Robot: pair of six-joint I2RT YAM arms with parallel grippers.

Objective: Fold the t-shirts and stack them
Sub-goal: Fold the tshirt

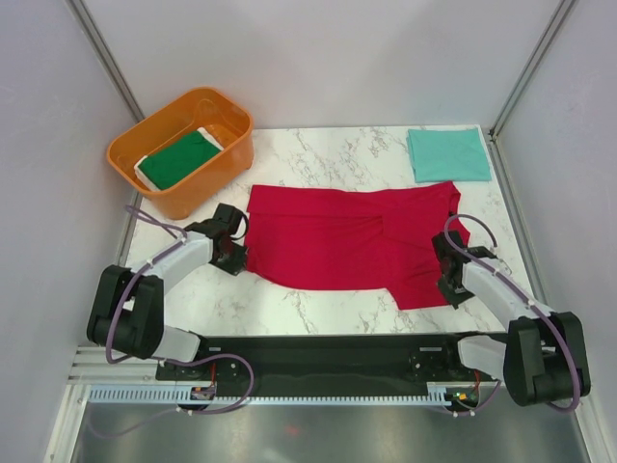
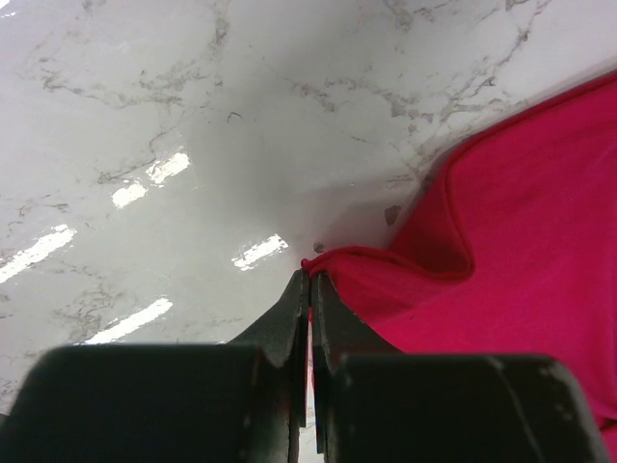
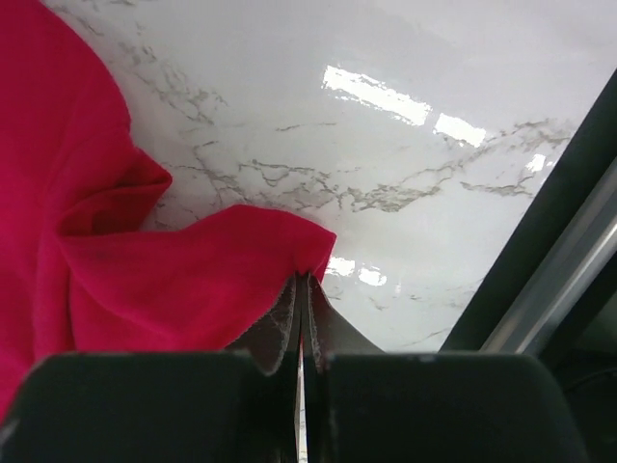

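Observation:
The bright red t-shirt lies spread across the middle of the marble table. My left gripper is shut on its left edge; in the left wrist view the red hem is pinched at the gripper's tips. My right gripper is shut on the shirt's right corner, and the right wrist view shows red cloth bunched up at the gripper's tips. A folded teal t-shirt rests at the back right. The dark green t-shirt with a white edge lies in the tub.
An orange plastic tub stands at the back left, close to my left arm. Grey walls and metal posts enclose the table on three sides. A dark frame rail runs along the table's front edge.

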